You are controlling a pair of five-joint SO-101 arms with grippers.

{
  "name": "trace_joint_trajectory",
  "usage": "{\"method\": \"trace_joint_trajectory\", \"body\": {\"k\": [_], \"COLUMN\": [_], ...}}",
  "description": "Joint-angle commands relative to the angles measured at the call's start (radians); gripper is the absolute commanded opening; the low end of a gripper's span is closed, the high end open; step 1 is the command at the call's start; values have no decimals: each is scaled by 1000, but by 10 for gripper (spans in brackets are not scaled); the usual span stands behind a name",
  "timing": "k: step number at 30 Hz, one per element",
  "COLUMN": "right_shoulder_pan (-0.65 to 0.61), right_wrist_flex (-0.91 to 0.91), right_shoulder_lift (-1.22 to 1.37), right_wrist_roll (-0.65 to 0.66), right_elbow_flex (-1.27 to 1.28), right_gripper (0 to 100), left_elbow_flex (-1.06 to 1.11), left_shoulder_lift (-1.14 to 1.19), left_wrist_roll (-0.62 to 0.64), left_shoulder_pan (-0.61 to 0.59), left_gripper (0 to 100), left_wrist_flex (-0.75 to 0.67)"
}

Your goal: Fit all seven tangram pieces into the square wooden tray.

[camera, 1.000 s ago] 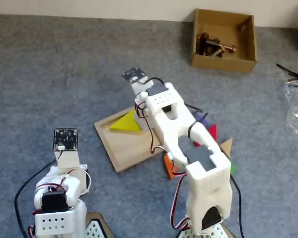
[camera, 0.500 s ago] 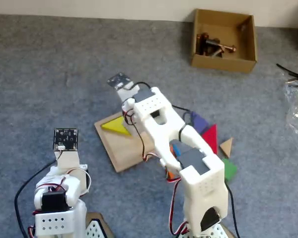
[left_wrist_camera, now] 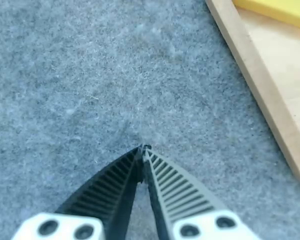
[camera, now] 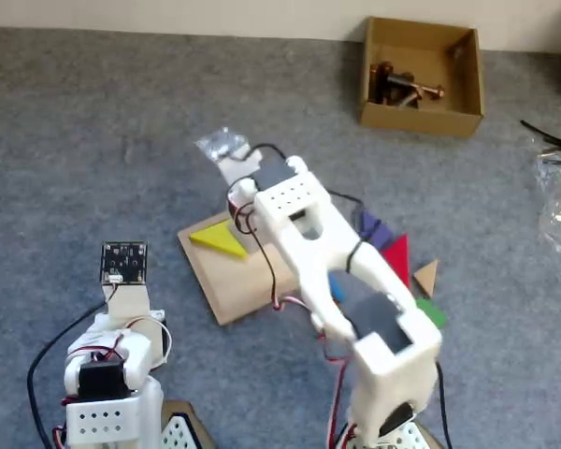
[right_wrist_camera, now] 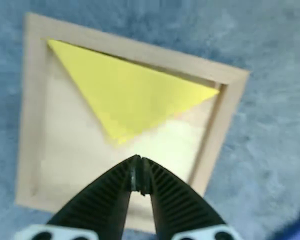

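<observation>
Placement of the first piece looks finished: the yellow triangular tangram piece (camera: 217,240) lies flat inside the square wooden tray (camera: 202,279), in the tray's upper-left part in the high view; in the right wrist view its long edge runs along one inner wall, with its sharp corners tucked toward two of the tray's corners. The rest of the tray floor is bare wood.

The right hand (right_wrist_camera: 139,176) hangs over that bare floor, just short of the yellow piece's blunt corner; its fingers are pressed together and carry nothing. The left hand (left_wrist_camera: 143,149) is at the lower left of the high view, over the grey bench (camera: 93,122) just outside the tray's rim; its fingers are likewise together and empty.

Right of the tray, partly under the right arm, lie the purple piece (camera: 374,232), the red triangle (camera: 397,257), the small tan triangle (camera: 426,277) and the green piece (camera: 431,314); others may be hidden beneath the arm.

The step in hand is probably fetching the next piece, and the right arm is the nearer one. To do it well, rise clear of the rim first, so the yellow piece is not dragged out of its corner; spread the fingers before coming down; choose a piece lying apart from its neighbours, since the pieces sit close together; grip it across two edges, keep it level, then lower it flush against the yellow piece's free edge rather than dropping it.
</observation>
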Motion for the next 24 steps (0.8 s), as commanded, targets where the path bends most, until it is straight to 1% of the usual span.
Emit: {"method": "trace_joint_trajectory", "body": {"k": [1, 8, 16, 19, 24], "right_shoulder_pan": [-5, 102, 213, 248, 298], "right_wrist_flex": [33, 113, 127, 176, 268], "right_shoulder_lift": [-188, -318, -427, -472, -522], "right_wrist_roll": [-8, -6, -5, -5, 80], "right_elbow_flex": [-4, 30, 153, 193, 236], "right_gripper": [7, 7, 7, 9, 9], "left_elbow_flex": [21, 21, 21, 21, 21], "left_shoulder_lift": [7, 7, 7, 7, 7], "left_wrist_roll": [3, 3, 3, 3, 3], "left_shoulder_pan": [-8, -8, -8, -8, -8], "left_gripper": [5, 5, 5, 5, 5], "left_wrist_flex": [8, 8, 8, 8, 8]}}
